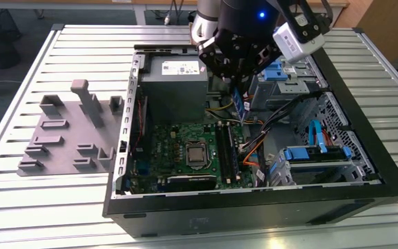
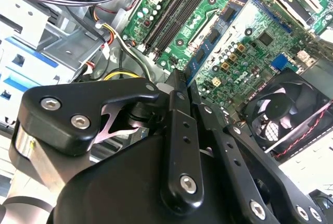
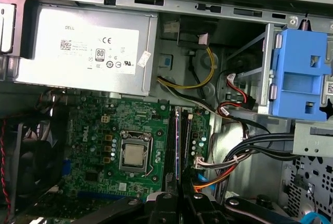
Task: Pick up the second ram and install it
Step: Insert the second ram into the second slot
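1. You have an open PC case (image 1: pixel 365 176) on the slatted table (image 1: pixel 40 207).
2. Beside it, on the exterior view's left, a grey tray (image 1: pixel 64 140) with upright posts.
3. Inside you see the motherboard (image 1: pixel 178 150), power supply (image 1: pixel 174 85), fan (image 2: pixel 283 112) and blue drive brackets (image 3: pixel 302 78).

The gripper (image 1: pixel 237 72) is matte black, built from jointed link bars fastened with silver screws (image 2: pixel 188 183). A blue indicator light (image 1: pixel 260 14) glows on the black wrist housing. A silver-grey camera module (image 1: pixel 297 40) mounts alongside.
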Robot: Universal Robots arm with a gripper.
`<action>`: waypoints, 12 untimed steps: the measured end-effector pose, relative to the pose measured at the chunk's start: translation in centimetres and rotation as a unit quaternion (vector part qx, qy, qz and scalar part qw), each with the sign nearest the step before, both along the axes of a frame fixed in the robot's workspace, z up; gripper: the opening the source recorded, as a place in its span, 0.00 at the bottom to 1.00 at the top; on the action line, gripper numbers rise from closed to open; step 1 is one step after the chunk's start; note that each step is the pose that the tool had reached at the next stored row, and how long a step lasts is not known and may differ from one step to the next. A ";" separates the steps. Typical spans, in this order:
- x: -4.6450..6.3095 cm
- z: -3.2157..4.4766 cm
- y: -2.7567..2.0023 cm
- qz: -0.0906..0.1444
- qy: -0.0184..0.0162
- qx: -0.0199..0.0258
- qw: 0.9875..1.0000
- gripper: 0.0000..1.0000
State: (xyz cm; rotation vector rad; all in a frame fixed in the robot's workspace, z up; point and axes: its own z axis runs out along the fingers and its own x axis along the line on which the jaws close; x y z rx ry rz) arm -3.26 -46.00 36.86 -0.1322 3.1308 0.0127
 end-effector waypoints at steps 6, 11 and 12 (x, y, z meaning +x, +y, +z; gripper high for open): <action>0.0 -0.33 0.00 0.000 0.000 0.000 1.000 0.14; 0.0 -1.08 -0.01 0.000 -0.003 0.000 1.000 0.14; 0.0 -1.19 -0.03 0.000 -0.003 0.000 1.000 0.14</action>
